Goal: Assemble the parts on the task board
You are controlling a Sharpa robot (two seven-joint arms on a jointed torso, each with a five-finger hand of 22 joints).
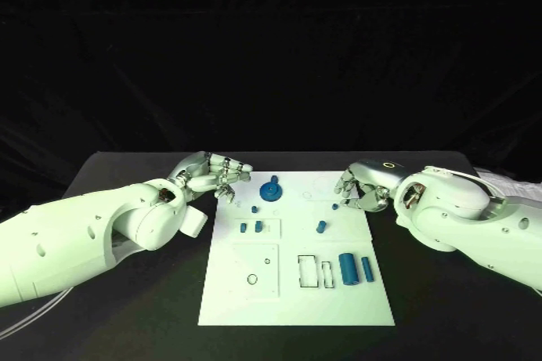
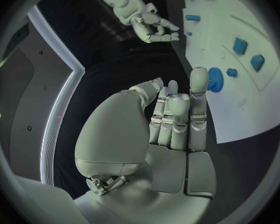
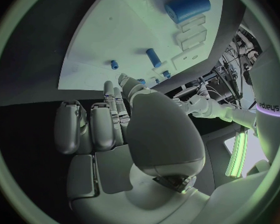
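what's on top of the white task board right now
On the task board: a blue gear, two blue cylinders near its front, and several small blue pieces. The right hand covers part of its far edge.

Worktop (image 1: 135, 314) black, backdrop black too. Task board (image 1: 296, 302) white, with thin dark outlines: rectangles near its close end, small circles on the left panel. Parts blue: round knob (image 1: 271, 192) darkest blue, two upright cylinders (image 1: 355, 268) mid blue, small blocks (image 1: 251, 226) lighter blue, short peg (image 1: 322, 225) blue. Both arms white with a greenish tint. Left hand (image 1: 212, 175) silver, fingers (image 2: 177, 119) silver-grey with darker seams. Right hand (image 1: 359, 190) silver, with a yellow-green ring mark on the back. Right arm casing carries dark lettering in the right wrist view.
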